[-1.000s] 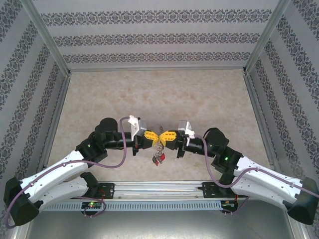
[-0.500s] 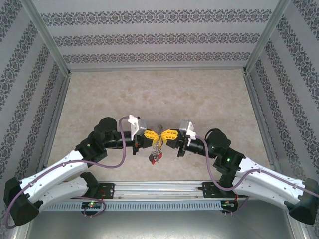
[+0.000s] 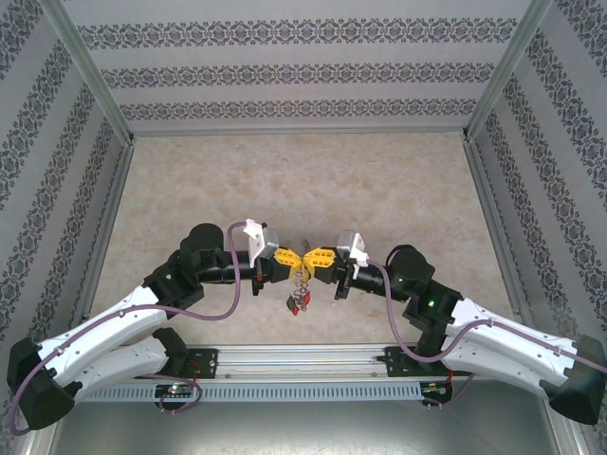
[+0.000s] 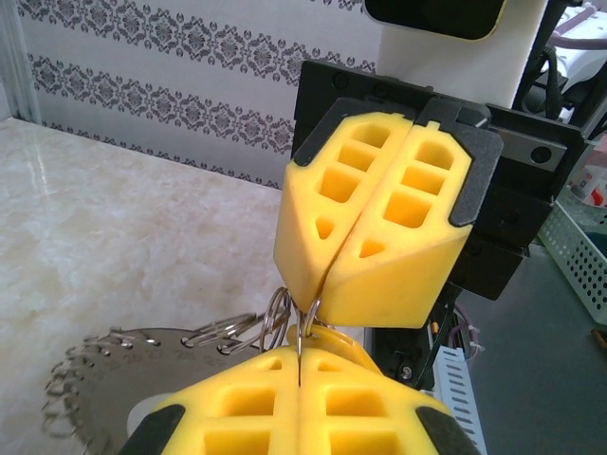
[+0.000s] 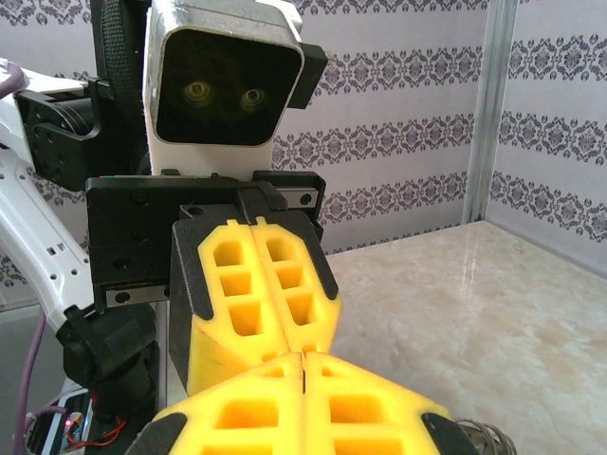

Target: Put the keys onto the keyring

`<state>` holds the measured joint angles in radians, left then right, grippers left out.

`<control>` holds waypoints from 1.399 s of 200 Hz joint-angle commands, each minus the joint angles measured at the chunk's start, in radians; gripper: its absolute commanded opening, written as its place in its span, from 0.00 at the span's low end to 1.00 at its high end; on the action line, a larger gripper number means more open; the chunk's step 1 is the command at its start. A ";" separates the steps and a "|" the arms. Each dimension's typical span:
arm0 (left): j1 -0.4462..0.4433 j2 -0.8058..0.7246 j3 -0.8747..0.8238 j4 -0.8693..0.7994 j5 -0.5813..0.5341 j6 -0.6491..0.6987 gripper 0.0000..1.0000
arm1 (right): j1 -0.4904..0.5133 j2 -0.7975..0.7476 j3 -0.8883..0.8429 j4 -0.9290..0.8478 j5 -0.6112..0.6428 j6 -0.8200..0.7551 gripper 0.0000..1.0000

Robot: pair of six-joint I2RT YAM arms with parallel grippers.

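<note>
Above the middle of the tabletop's [image 3: 285, 180] near edge, the left gripper [image 3: 298, 258] and right gripper [image 3: 310, 258], slightly apart half a second ago, have drawn tip to tip again, both clamped shut on thin wire loops [image 4: 305, 318]. The keyring [image 4: 90, 393] and red-headed keys [image 3: 299, 303] dangle beneath them; threading looks unfinished.
</note>
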<state>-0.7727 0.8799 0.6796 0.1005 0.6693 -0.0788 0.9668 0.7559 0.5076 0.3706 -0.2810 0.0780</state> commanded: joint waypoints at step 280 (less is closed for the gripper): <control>-0.030 -0.082 0.004 0.024 -0.022 0.060 0.00 | 0.016 -0.068 -0.005 -0.071 0.120 -0.012 0.00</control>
<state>-0.7864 0.8085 0.6792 0.0971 0.6327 -0.0399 0.9840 0.6884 0.4877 0.2569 -0.1459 0.0711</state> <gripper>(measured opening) 0.046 0.063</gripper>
